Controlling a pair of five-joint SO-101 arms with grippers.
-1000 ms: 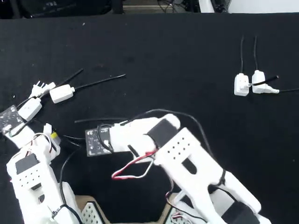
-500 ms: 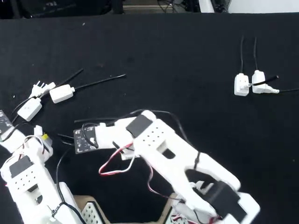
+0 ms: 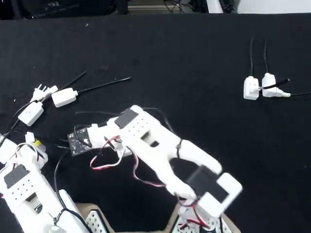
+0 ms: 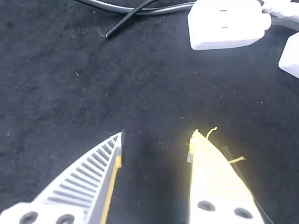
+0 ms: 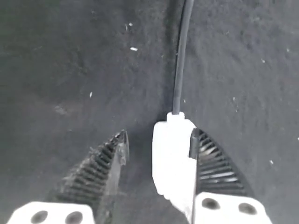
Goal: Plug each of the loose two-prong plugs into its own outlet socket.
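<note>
On the white plug (image 5: 170, 158) I cannot make out the prongs, cut off back between my fingers; its black cable (image 5: 180, 60) runs away across the bench (image 5: 70, 56). My right pincer (image 5: 159, 134) stands partly open around it, one finger touching its side, the other apart. My left pincer (image 4: 157, 136) is spread open, gripping nothing, a white outlet socket (image 4: 226, 25) lying ahead.

We make out no readable text, label, number or sign, whether on the white outlet socket (image 4: 224, 23), the white plug (image 5: 170, 158) or the black worktop (image 3: 184, 48).
</note>
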